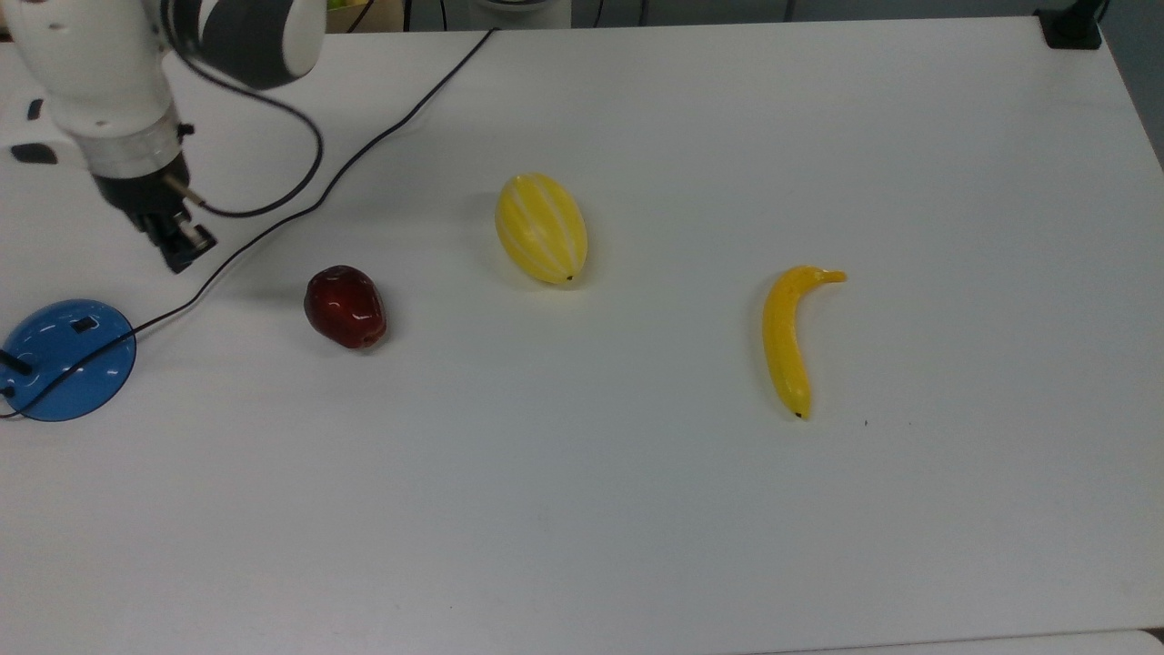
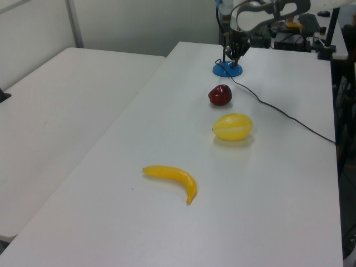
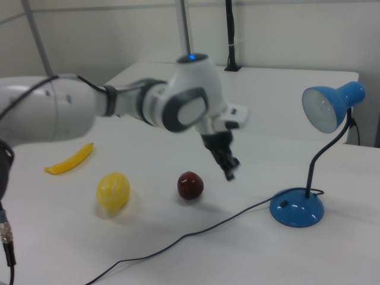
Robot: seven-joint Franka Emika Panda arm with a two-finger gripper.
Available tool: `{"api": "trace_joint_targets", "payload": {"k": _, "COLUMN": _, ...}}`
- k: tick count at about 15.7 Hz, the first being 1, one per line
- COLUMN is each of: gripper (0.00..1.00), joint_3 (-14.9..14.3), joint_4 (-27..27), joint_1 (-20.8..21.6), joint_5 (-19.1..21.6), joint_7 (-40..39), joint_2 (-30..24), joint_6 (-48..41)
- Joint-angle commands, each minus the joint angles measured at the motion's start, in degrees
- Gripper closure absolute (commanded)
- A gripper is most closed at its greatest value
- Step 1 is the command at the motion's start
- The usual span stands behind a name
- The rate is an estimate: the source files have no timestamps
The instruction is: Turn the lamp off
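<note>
Bare table (image 1: 637,528) lies open between the gripper (image 1: 182,247) and the lamp (image 1: 68,359). Only the cord (image 1: 273,227) crosses there. The apple (image 1: 345,306) sits well apart on the top view's right.

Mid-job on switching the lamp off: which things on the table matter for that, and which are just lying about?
Part of the job:
- lamp, with its button on the blue base
- tool, raised clear of the base

Lying about:
- apple
- striped yellow melon
- banana

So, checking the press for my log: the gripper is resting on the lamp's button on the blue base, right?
No. In the right view the gripper hangs in the air, clear of the lamp, between it and the apple; the button is uncovered.
</note>
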Motion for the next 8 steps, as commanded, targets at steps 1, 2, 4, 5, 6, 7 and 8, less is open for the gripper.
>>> {"api": "trace_joint_targets", "payload": {"k": 1, "gripper": 1.0, "joint_3": 2.06, "joint_4": -4.11, "joint_1": 3.16, "joint_5": 0.53, "joint_7": -2.18, "joint_2": -8.78, "joint_6": -8.39}}
{"api": "trace_joint_targets", "payload": {"k": 2, "gripper": 1.0, "joint_3": 2.42, "joint_4": -5.07, "joint_1": 4.39, "joint_5": 0.62, "joint_7": -2.35, "joint_2": -10.8, "joint_6": -10.41}}
{"api": "trace_joint_targets", "payload": {"k": 4, "gripper": 1.0, "joint_3": 2.59, "joint_4": -7.01, "joint_1": 7.03, "joint_5": 1.06, "joint_7": -2.53, "joint_2": -14.32, "joint_6": -14.37}}
{"api": "trace_joint_targets", "payload": {"k": 5, "gripper": 1.0, "joint_3": 2.59, "joint_4": -7.8, "joint_1": 8.43, "joint_5": 1.76, "joint_7": -2.97, "joint_2": -15.82, "joint_6": -16.13}}
{"api": "trace_joint_targets", "payload": {"k": 6, "gripper": 1.0, "joint_3": 2.59, "joint_4": -8.77, "joint_1": 9.93, "joint_5": 2.55, "joint_7": -3.84, "joint_2": -17.48, "joint_6": -18.15}}
{"api": "trace_joint_targets", "payload": {"k": 7, "gripper": 1.0, "joint_3": 2.59, "joint_4": -9.73, "joint_1": 11.16, "joint_5": 2.73, "joint_7": -5.07, "joint_2": -19.24, "joint_6": -19.82}}
{"api": "trace_joint_targets", "payload": {"k": 8, "gripper": 1.0, "joint_3": 2.68, "joint_4": -10.87, "joint_1": 12.22, "joint_5": 3.08, "joint_7": -6.38, "joint_2": -21.35, "joint_6": -21.31}}
